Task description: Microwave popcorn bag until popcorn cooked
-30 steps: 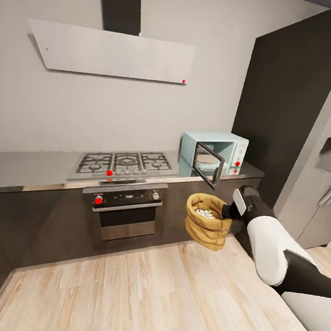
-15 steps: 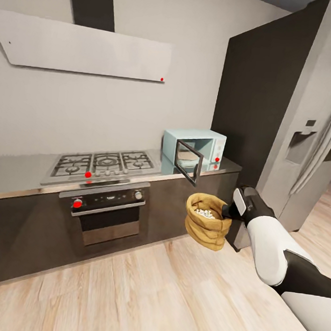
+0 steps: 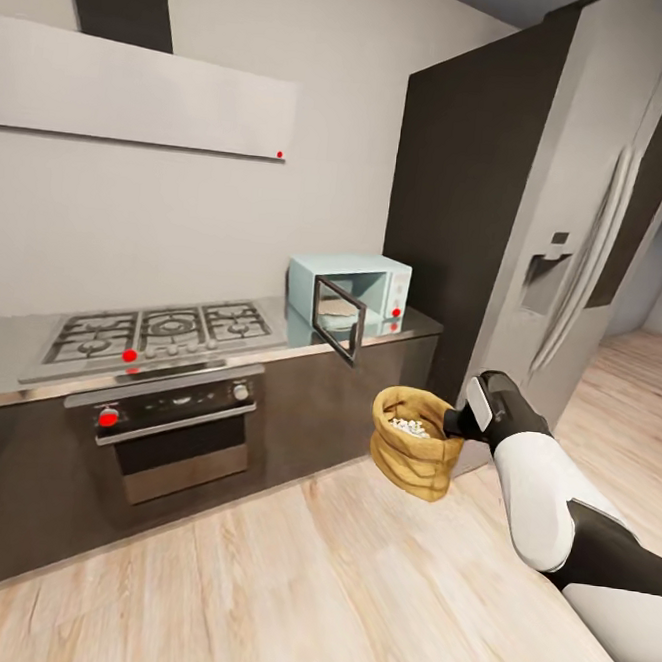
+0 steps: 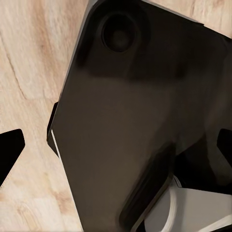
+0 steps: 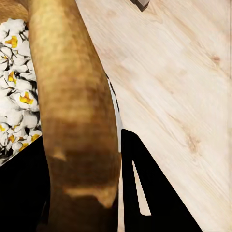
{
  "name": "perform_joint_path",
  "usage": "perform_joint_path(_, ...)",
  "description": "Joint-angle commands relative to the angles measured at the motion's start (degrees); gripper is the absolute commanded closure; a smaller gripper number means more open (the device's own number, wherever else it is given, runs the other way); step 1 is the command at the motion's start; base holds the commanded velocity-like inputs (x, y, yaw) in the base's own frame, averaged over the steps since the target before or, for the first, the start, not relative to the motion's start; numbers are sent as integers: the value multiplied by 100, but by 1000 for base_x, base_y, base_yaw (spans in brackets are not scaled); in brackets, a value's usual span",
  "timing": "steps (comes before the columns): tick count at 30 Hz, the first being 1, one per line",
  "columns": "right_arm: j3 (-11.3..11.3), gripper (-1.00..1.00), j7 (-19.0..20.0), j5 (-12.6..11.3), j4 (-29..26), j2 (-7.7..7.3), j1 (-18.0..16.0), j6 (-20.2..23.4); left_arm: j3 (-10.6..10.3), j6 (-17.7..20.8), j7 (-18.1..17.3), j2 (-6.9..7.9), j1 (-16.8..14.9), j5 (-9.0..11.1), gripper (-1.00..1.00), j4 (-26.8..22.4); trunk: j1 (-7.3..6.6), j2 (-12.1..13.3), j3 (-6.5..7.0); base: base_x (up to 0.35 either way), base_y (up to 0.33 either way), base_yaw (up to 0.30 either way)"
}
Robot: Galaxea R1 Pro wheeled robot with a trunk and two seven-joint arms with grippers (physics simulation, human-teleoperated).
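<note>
The popcorn bag [image 3: 414, 442] hangs in the air above the wood floor [image 3: 348, 594], in front of the dark cabinets. It stands almost upright, leaning a little. Its long way runs up and down, and its open mouth points up. White popcorn [image 3: 408, 427] with bits of yellow fills the mouth.

The right gripper [image 3: 453, 422] holds the bag by the rolled rim, on the side nearest the robot's arm. In the right wrist view, the tan bag wall [image 5: 77, 121] sits between the two dark fingers [image 5: 150, 193], so the gripper is pinching the rim. The popcorn [image 5: 17, 101] is just inside that wall.

The microwave [image 3: 349, 293] sits on the grey desk [image 3: 412, 328], near its end beside a tall dark cabinet [image 3: 463, 202]. It is pale blue. Its dark glass door [image 3: 335, 319] is swung open toward the room. The bag is lower than the microwave and well apart from it.

A gas hob [image 3: 155, 331] lies on the desk, with a black oven [image 3: 177, 423] under it. A big grey fridge [image 3: 589, 253] stands past the dark cabinet.

The left wrist view shows a big dark robot part [image 4: 140, 121] over the wood floor [image 4: 29, 72]. The dark tips of the left gripper [image 4: 116, 150] sit far apart at the two edges, so it is spread wide with nothing in it.
</note>
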Motion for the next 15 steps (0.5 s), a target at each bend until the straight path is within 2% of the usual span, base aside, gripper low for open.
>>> perform_joint_path(1,-42,100,24,53,-3,7,-6,17,10,-12,3,-1,1,22,-100,-5,0,-4,-6,0,0,-243)
perform_joint_path(9,-40,100,24,46,-3,7,-6,14,6,-12,1,1,1,26,-100,-5,0,-4,-6,0,0,-243)
perform_joint_path(15,-40,100,17,45,-3,18,-6,8,7,-12,3,0,1,26,-100,-5,0,-4,-6,0,0,-54)
